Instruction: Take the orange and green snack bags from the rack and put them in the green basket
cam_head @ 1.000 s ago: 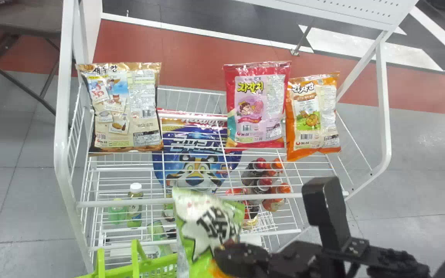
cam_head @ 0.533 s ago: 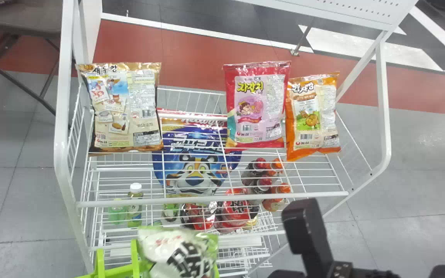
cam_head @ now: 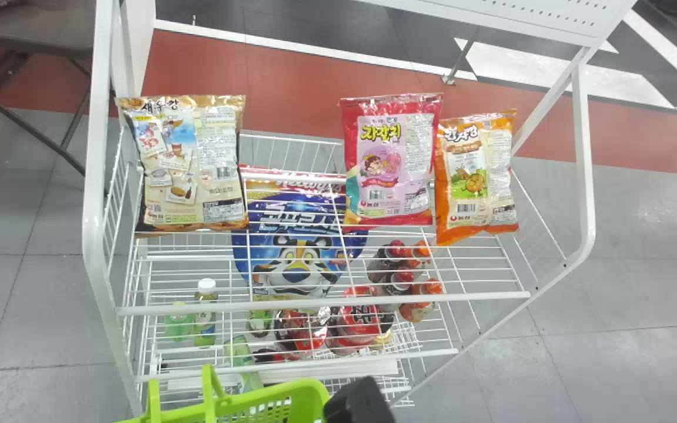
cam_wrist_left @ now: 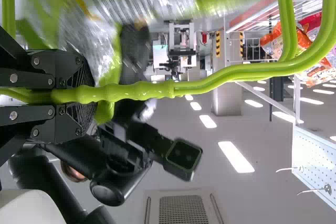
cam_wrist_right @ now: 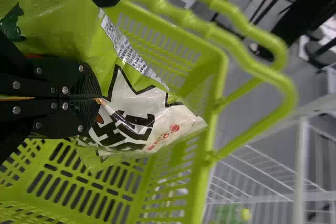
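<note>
Right tool point(cam_wrist_right: 94, 98), clamped green bag point(cam_wrist_right: 149, 121) partly hidden

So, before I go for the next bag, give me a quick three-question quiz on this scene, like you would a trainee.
1. Multiple choice: what does the right gripper hold?
a) the tan bag
b) a bottle
c) the green bag

2. True or false: the orange bag is on the rack, right beside the red bag.

3. Fill in the blank: the left gripper is closed on the ____ of the basket.

Key: 1 c; 2 true; 3 handle.
</note>
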Available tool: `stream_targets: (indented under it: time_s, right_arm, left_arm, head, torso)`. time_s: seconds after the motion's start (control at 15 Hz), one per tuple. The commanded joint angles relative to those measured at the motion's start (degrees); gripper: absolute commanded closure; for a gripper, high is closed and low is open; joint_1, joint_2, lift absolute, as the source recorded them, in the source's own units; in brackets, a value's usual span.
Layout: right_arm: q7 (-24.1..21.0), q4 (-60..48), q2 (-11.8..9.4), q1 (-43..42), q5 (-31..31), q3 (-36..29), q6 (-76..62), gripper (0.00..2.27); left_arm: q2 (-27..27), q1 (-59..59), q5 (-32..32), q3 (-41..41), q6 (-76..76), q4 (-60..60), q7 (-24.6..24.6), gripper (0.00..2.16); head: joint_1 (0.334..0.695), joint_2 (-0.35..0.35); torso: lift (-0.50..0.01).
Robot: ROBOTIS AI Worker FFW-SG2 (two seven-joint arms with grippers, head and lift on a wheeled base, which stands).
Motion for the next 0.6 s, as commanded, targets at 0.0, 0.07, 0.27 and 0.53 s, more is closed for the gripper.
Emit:
stream_targets:
  time_s: [0.0, 0.07, 0.27, 0.53]
  right_arm:
    - [-0.4, 5.6, -0.1, -1.5, 1.3, 1.7, -0.3, 2.25]
    - [-0.7, 7.5, -0.1, -2.5, 1.4, 1.9, -0.5, 2.04]
    - [-1.8, 7.6, -0.1, -2.5, 4.7, 1.6, -1.8, 0.00]
    - [-2.3, 5.1, -0.3, -2.2, 5.4, -2.1, -5.3, 0.05]
  left_arm:
    - [0.1, 0.2, 0.0, 0.0, 0.0, -0.1, -0.4, 2.15]
    - [0.1, 0.3, 0.0, 0.1, -0.2, -0.1, -0.6, 2.15]
    - [0.0, 0.4, -0.8, 0.1, -1.2, -0.1, -0.8, 2.15]
    - [0.0, 0.4, -2.0, -0.1, -3.3, 0.1, -0.5, 2.15]
  head:
    - [0.695, -0.350]
    - [0.695, -0.350]
    - [0.695, -0.350]
    - [0.695, -0.350]
  torso:
    - [0.000]
    - [0.000]
    - [0.000]
    - [0.000]
